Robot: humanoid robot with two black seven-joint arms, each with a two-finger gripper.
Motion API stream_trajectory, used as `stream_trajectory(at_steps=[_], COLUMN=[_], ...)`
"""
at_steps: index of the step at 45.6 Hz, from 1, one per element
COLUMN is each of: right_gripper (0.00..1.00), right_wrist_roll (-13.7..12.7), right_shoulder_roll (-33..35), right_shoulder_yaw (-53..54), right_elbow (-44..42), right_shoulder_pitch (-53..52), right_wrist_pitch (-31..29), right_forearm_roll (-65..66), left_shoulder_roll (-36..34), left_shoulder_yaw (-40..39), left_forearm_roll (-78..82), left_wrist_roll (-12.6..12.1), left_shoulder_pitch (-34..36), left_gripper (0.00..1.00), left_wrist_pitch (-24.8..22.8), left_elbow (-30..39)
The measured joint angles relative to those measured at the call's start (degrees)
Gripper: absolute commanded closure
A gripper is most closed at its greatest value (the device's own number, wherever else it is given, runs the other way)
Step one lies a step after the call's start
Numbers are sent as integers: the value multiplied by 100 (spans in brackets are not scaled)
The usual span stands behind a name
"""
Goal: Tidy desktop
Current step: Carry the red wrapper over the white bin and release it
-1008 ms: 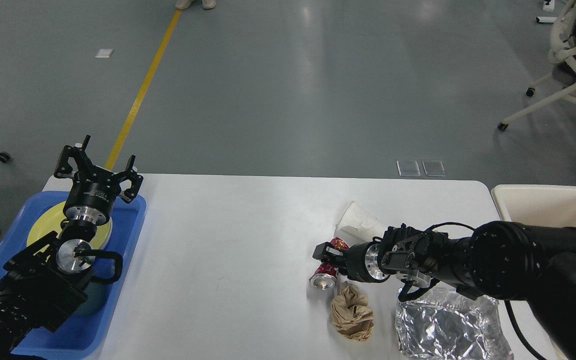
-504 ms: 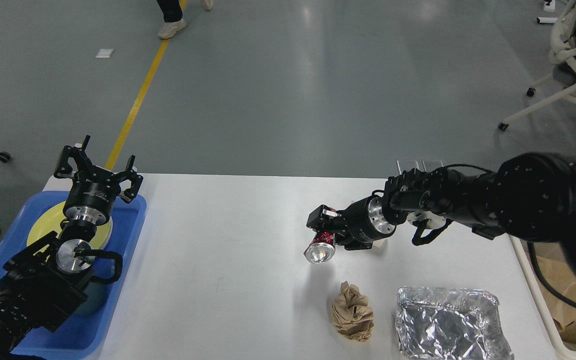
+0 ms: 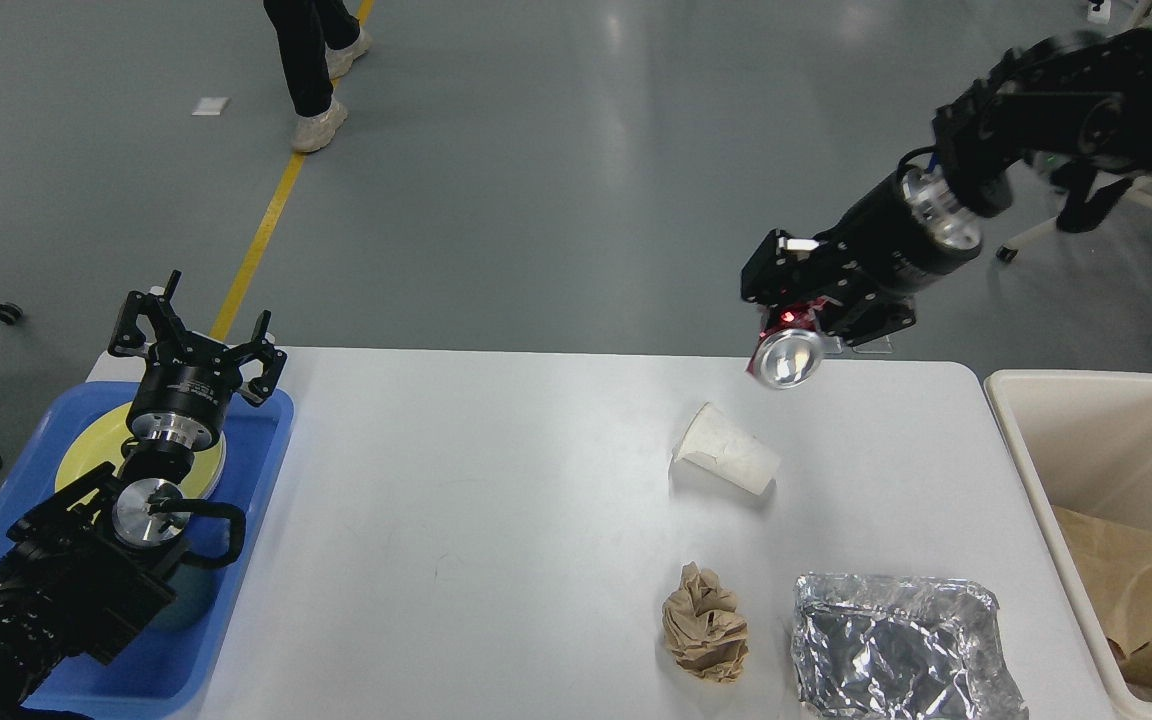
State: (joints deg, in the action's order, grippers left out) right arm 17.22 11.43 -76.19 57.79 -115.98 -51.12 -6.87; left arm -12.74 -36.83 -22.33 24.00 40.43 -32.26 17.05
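Note:
The white desktop (image 3: 496, 520) carries a tipped white paper cup (image 3: 724, 462), a crumpled brown paper ball (image 3: 704, 622) and a crushed foil tray (image 3: 901, 648). My right gripper (image 3: 786, 300) is high above the table's far edge, shut on a red drink can (image 3: 786, 354) whose silver end faces me. My left gripper (image 3: 194, 330) stands open over the far end of the blue tray (image 3: 266, 440), holding nothing.
The blue tray at the left holds a yellow plate (image 3: 101, 445) and a dark mug (image 3: 191, 580). A cream bin (image 3: 1096, 400) with brown paper inside stands at the right table edge. A person's legs (image 3: 311, 60) are on the floor beyond; a wheeled chair (image 3: 1136, 170) is far right.
My right arm lifted the red can from the table and swung it up and to the right. The paper cup is now uncovered. A person walked closer. The left arm stayed still.

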Motion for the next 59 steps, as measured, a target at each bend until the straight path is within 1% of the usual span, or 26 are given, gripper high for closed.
stream_trajectory(at_steps=[10, 11, 16, 23, 28, 34, 41, 44, 53, 56, 57, 59], right_gripper=[100, 100, 100, 100, 100, 100, 100, 100, 100, 100, 100, 100], right_wrist_roll=[-6, -7, -9, -9, -9, -9, -9, -9, -1, 3, 7, 11], right_shoulder_roll=[1176, 1422, 1892, 2484, 2823, 3223, 3564, 3629, 3712, 3688, 3666, 3636], right_shoulder_yaw=[-676, -740, -812, -896, -868, -714, -193, 77, 1093, 1544, 1900, 2236], right_elbow=[-78, -89, -213, -624, -951, -1211, -1415, -1534, -2239, -2490, -2671, -2829], right_shoulder_pitch=[-533, -589, -615, -272, 176, 757, 1644, 2046, 3481, 4018, 4405, 4738], right_wrist_pitch=[31, 31, 32, 149, 433, 1125, 2330, 2733, 3811, 4096, 4244, 4340], right_forearm_roll=[793, 959, 1332, 1677, 1679, 1604, 1592, 1587, 1570, 1540, 1525, 1518], left_shoulder_roll=[0, 0, 0, 0, 1, 1, 3, 3, 1, 1, 1, 1], left_shoulder_yaw=[0, 0, 0, 0, 0, 0, 0, 0, 0, 0, 0, 0], left_forearm_roll=[0, 0, 0, -1, 1, 0, -1, 1, 1, 1, 0, 0], left_wrist_roll=[0, 0, 0, 0, 0, 0, 0, 0, 0, 0, 0, 0], left_shoulder_pitch=[0, 0, 0, 0, 0, 0, 0, 0, 0, 0, 0, 0], left_gripper=[3, 3, 3, 3, 3, 3, 3, 3, 3, 3, 3, 3], left_wrist_pitch=[0, 0, 0, 0, 0, 0, 0, 0, 0, 0, 0, 0], left_elbow=[0, 0, 1, 1, 1, 0, -1, -1, -1, -1, -1, -1])
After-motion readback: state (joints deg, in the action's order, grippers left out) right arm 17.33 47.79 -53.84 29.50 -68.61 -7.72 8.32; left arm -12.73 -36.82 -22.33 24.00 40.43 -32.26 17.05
